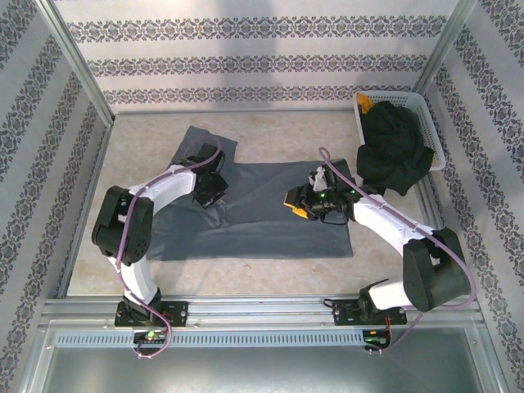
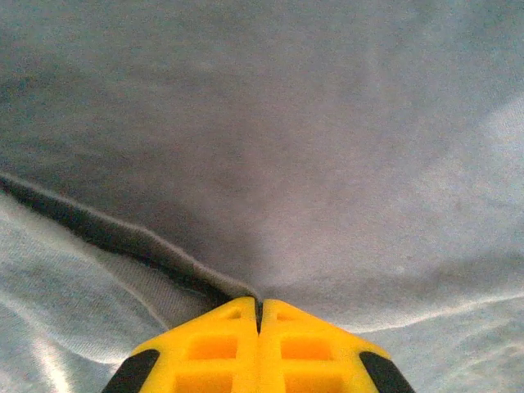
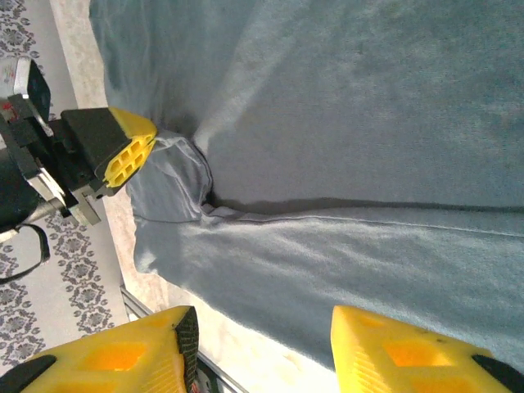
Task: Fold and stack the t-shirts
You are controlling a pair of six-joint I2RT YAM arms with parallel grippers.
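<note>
**Grey shirt** (image 1: 270, 219) lies spread flat at the centre of the worktop (image 1: 278, 135), with one sleeve reaching rearward at the left. **Black shirt** (image 1: 395, 155) is crumpled over the near rim of the basket (image 1: 432, 123) at the right rear. A small yellow object (image 1: 364, 104) sits in the basket's far corner. **Left hand** (image 2: 259, 315), fingers closed, pinches a raised fold on the left part of the grey shirt. **Right hand** (image 3: 262, 344), fingers parted with nothing between them, hovers above the grey shirt, right of centre.

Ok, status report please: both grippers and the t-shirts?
Left gripper shut on slate blue-grey cloth t-shirt. Right gripper open above it. Black cloth t-shirt spilling over white plastic lattice basket.
</note>
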